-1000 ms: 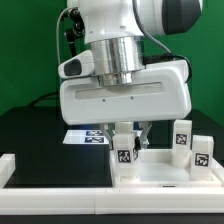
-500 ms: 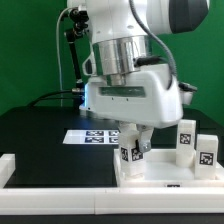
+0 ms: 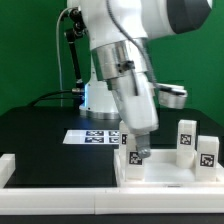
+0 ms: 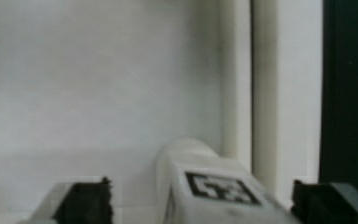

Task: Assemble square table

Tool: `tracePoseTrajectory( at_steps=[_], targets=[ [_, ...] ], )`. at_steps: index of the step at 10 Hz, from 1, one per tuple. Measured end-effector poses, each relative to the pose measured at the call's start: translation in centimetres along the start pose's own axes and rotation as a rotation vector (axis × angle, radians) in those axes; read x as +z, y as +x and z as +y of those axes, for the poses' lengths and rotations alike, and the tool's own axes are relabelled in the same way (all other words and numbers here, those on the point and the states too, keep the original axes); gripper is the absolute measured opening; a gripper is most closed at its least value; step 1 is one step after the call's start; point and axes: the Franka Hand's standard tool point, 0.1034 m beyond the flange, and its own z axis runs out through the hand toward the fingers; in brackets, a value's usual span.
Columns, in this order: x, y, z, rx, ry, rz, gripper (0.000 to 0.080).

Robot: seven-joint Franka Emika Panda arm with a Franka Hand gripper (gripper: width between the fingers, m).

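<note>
Exterior view | your pincer (image 3: 137, 150) grips a tagged leg (image 3: 135, 156) over the tabletop (image 3: 165, 172) | two legs (image 3: 183, 139) stand near its far rim

Arm (image 3: 120, 60): glossy white rounded shells showing, dark grey cap topping uppermost joint, grey metallic ring banding wrist. Black cables running along link at exterior view's left. Gripper (image 3: 137, 150): white body, dark fingers (image 4: 87, 200) showing ridged black edges in wrist view, blurring there.
</note>
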Motion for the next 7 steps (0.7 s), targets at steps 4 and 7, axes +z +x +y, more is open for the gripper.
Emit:
tracePoseTrajectory(
  at_steps=[4,7],
  targets=[
    [-0.23,-0.20,-0.32,-0.559,-0.038,0.023,0.0647],
    [-0.39,0.11,-0.15,-0.934,-0.090,0.025,0.0649]
  ],
)
